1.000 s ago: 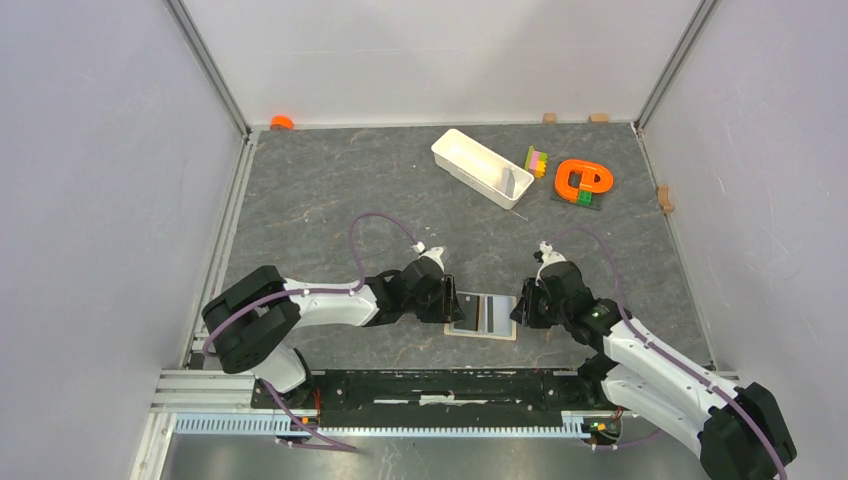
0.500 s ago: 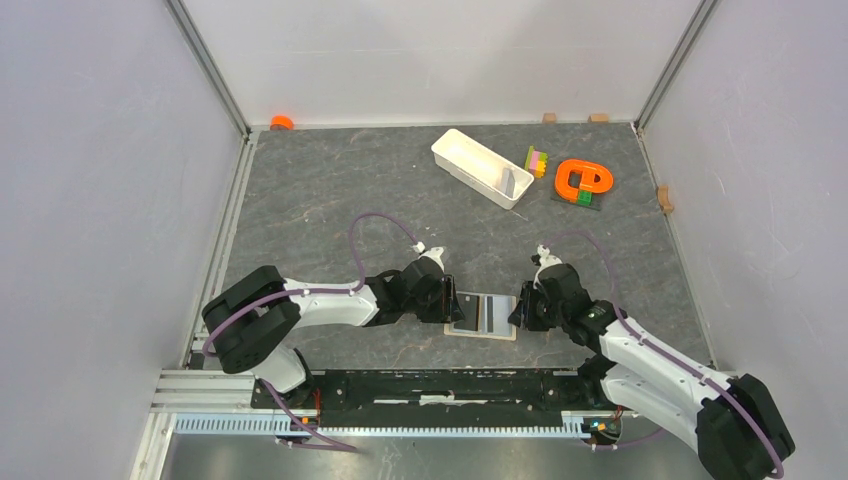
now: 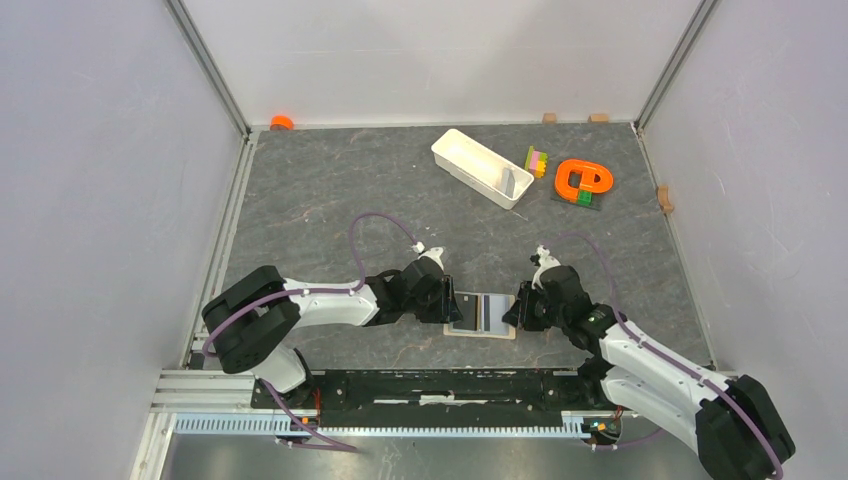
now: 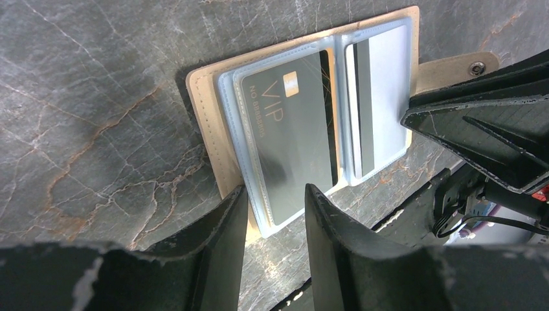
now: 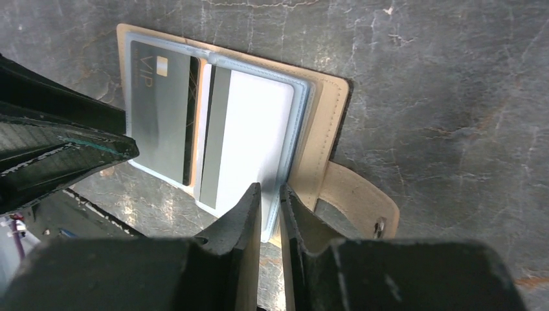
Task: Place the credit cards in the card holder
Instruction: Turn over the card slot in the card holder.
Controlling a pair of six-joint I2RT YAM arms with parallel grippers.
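The tan card holder (image 3: 482,331) lies open and flat on the table between the arms. A black card (image 4: 294,129) marked VIP sits in its left clear sleeve. A pale card (image 5: 252,136) with a dark stripe sits in the right sleeve. My left gripper (image 4: 275,194) is open at the holder's left edge (image 4: 207,129), its fingers astride the sleeve's near corner. My right gripper (image 5: 270,191) is at the right edge (image 5: 327,149), beside the snap tab (image 5: 356,201). Its jaws stand narrow, a thin gap lined up with the sleeve's edge.
A long white tray (image 3: 480,167) stands at the back, with coloured blocks (image 3: 537,160) and an orange ring-shaped piece (image 3: 582,180) to its right. A small orange object (image 3: 282,122) lies at the back left corner. White walls close the table on three sides.
My right gripper has crept left onto the holder's right edge and its jaws have narrowed. The left jaws have narrowed slightly; that arm has held its place.
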